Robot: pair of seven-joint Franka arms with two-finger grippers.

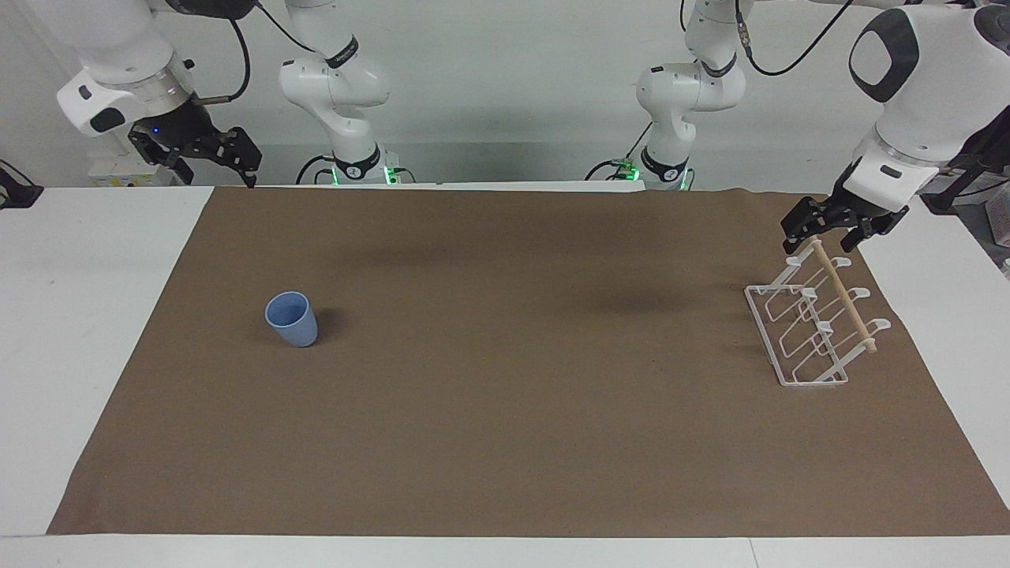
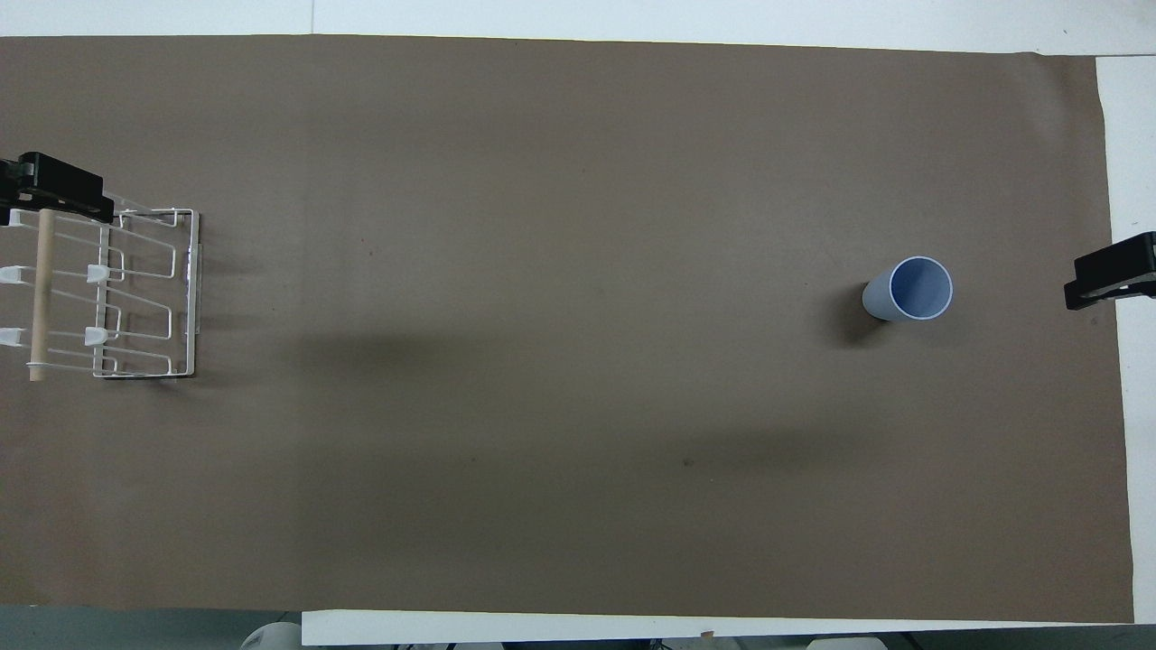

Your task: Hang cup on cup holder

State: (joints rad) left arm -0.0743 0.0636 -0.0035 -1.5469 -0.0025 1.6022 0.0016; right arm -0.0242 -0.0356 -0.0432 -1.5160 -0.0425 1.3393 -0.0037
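cup (image 1: pixel 292 319): light-blue tumbler, no handle, upright, mouth up; stands on the brown mat (image 1: pixel 505 442) twd the right arm's end of the table; nothing touching it; rim wider than base, inside looks bare

cup holder (image 1: pixel 813 323): white wire rack w/ rectangular base, slanted looped prongs, light wooden dowel (image 1: pixel 844 296) across the top; sits on the mat at the left arm's end, close to the mat edge; no cup on it; well apart from cup, abt same depth on the table

L gripper (image 1: pixel 824 237): black, fingers spread apart, holding nothing; up in the air over the end of the dowel away from the robot, tips pointing down; whether a tip touches the dowel – can't tell; in overhead view only part of it (image 2: pixel 54 185) shows, at the frame edge, over the rack's dowel end

R gripper (image 1: pixel 217 162): black, fingers apart, empty; raised over the white table (image 1: pixel 87 260) near the middle of the mat's edge at the right arm's end, well apart from cup; arm waits; in overhead view just a tip (image 2: pixel 1115 271) shows at the frame edge, beside the cup but clear of it

mat: brown sheet covering most of the table, white tabletop showing round it; soft shadows of the arms on it btw cup and rack
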